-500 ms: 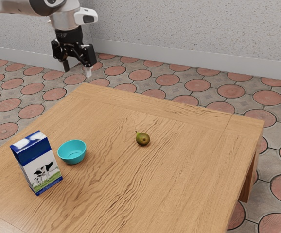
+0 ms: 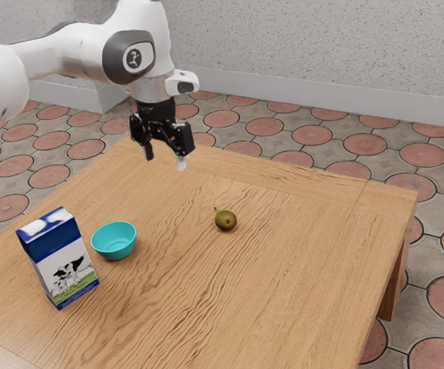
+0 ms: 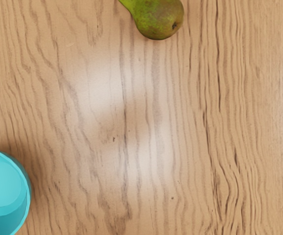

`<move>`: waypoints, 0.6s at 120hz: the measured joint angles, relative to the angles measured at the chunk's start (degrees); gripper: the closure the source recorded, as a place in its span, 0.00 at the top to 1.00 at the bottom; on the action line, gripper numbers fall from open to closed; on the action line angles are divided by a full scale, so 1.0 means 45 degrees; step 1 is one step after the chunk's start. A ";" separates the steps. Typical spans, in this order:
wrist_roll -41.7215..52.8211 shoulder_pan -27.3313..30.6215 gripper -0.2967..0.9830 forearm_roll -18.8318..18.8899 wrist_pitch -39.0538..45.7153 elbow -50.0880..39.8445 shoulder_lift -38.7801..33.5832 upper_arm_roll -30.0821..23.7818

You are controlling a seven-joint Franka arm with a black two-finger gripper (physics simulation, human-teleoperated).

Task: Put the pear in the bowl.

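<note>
Since the green-brown pear lies well apart from the turquoise bowl, toward the exterior view's right, the empty gripper, fingers spread, should pinch the pear's round belly gently: probably light, firm, slightly slippery, bruisable, prone to roll.

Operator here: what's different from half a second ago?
My gripper has moved toward the exterior view's right and lower in that view, now nearer the pear. Nothing was grasped or released; the fingers stay open. The pear, bowl and milk carton stayed put.
</note>
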 joint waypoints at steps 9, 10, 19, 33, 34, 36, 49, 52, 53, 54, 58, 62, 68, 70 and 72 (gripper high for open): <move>-0.0394 -0.0013 0.77 -0.0072 0.0819 -0.0422 0.0653 -0.0334; -0.0438 -0.0015 0.77 -0.0090 0.0923 -0.0443 0.0755 -0.0363; -0.0836 -0.0049 0.77 -0.0316 0.1850 -0.0384 0.1853 -0.0491; -0.2081 -0.0203 0.77 -0.0552 0.3072 0.0445 0.3224 -0.0746; -0.2206 -0.0207 0.77 -0.0561 0.3136 0.0557 0.3330 -0.0766; -0.2464 -0.0213 0.77 -0.0577 0.3253 0.0809 0.3549 -0.0803; -0.3965 -0.0227 0.77 -0.0601 0.3665 0.2399 0.4727 -0.0788; -0.4253 -0.0226 0.77 -0.0582 0.3727 0.2688 0.4969 -0.0758; -0.4347 -0.0226 0.77 -0.0578 0.3747 0.2795 0.5059 -0.0754; -0.4439 -0.0225 0.77 -0.0573 0.3766 0.2888 0.5137 -0.0750; -0.4803 -0.0229 0.77 -0.0555 0.3830 0.3234 0.5450 -0.0677; -0.5149 -0.0228 0.77 -0.0545 0.3882 0.3526 0.5734 -0.0528; -0.5634 -0.0217 0.77 -0.0540 0.3945 0.3855 0.6017 -0.0275; -0.5787 -0.0213 0.77 -0.0539 0.3967 0.3916 0.6068 -0.0224; -0.5937 -0.0210 0.77 -0.0538 0.3988 0.3961 0.6104 -0.0181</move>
